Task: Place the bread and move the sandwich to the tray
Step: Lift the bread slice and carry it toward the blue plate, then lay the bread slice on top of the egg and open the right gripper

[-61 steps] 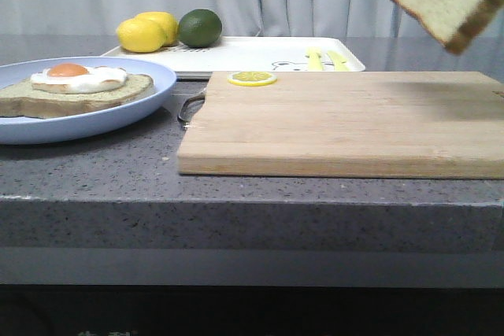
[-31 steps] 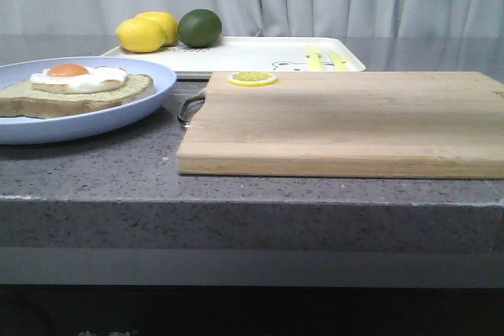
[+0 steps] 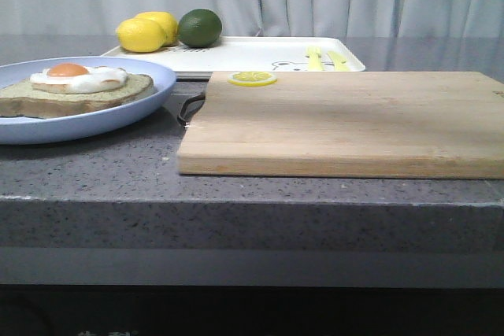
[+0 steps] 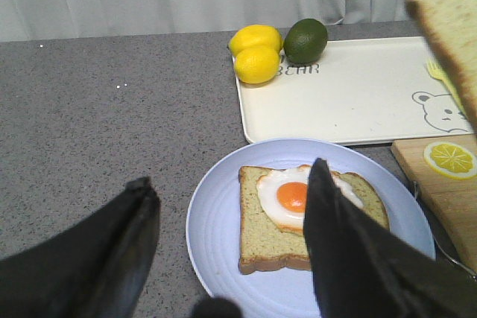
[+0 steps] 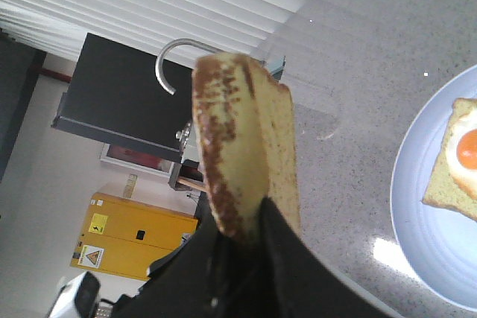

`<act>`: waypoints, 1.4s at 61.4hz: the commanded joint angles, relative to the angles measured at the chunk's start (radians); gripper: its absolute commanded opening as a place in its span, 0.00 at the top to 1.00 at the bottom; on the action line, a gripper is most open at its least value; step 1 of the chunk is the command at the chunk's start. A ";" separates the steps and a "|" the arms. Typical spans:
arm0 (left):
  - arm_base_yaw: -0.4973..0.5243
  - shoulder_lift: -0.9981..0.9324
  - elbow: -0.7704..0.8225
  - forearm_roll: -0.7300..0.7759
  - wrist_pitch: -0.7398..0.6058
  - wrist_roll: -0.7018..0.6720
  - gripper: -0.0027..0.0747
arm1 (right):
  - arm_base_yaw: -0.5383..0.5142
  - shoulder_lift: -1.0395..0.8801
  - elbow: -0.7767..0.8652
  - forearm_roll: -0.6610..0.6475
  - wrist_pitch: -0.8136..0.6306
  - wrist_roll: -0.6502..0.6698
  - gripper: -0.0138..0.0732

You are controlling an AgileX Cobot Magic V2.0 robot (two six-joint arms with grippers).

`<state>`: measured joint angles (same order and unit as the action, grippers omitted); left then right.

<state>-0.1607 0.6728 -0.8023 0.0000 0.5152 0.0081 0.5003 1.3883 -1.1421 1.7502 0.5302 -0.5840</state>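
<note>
My right gripper [image 5: 257, 221] is shut on the bread [image 5: 238, 139], a thick brown-crusted slice held on edge in the air. The same slice shows at the side of the left wrist view [image 4: 447, 27], above the tray. A pale blue plate [image 3: 118, 120] at the left carries a single slice topped with a fried egg [image 3: 79, 88]; no closed sandwich is in view. My left gripper [image 4: 230, 176] hangs open over that plate [image 4: 216, 221], holding nothing. The white tray [image 3: 252, 53] lies at the back. Neither gripper appears in the front view.
Two lemons [image 3: 146, 31] and a lime [image 3: 199, 27] sit on the tray's left end. A wooden cutting board [image 3: 339, 116] fills the right of the table, with a lemon slice [image 3: 252, 78] on its far left corner and a metal handle by the plate.
Two seconds ago the held bread showed at the front view's upper right corner; it has since left that view. Nothing on the table has moved.
</note>
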 commanded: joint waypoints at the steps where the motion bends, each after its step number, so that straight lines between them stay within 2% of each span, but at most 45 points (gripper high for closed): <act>1: -0.008 0.004 -0.029 0.000 -0.079 -0.008 0.43 | 0.028 0.026 -0.030 0.179 0.003 -0.070 0.88; 21: -0.008 0.004 -0.029 0.000 -0.077 -0.008 0.43 | 0.120 0.237 -0.177 0.179 -0.072 -0.047 0.88; 39: -0.008 0.004 -0.029 -0.009 -0.077 -0.008 0.43 | 0.174 0.387 -0.327 0.179 -0.149 0.076 0.88; 53: -0.008 0.004 -0.029 -0.009 -0.077 -0.008 0.43 | 0.189 0.438 -0.357 0.178 -0.241 0.092 0.88; 68: -0.008 0.004 -0.029 -0.009 -0.075 -0.008 0.43 | 0.189 0.458 -0.357 0.178 -0.269 0.092 0.88; 75: -0.008 0.004 -0.029 -0.009 -0.074 -0.008 0.43 | 0.189 0.471 -0.349 0.177 -0.268 0.090 0.82; 86: -0.008 0.004 -0.029 -0.009 -0.074 -0.008 0.43 | 0.189 0.476 -0.322 0.176 -0.267 0.088 0.63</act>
<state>-0.1607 0.6728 -0.8023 0.0000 0.5152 0.0081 0.6895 1.9201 -1.4461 1.8150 0.2363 -0.4846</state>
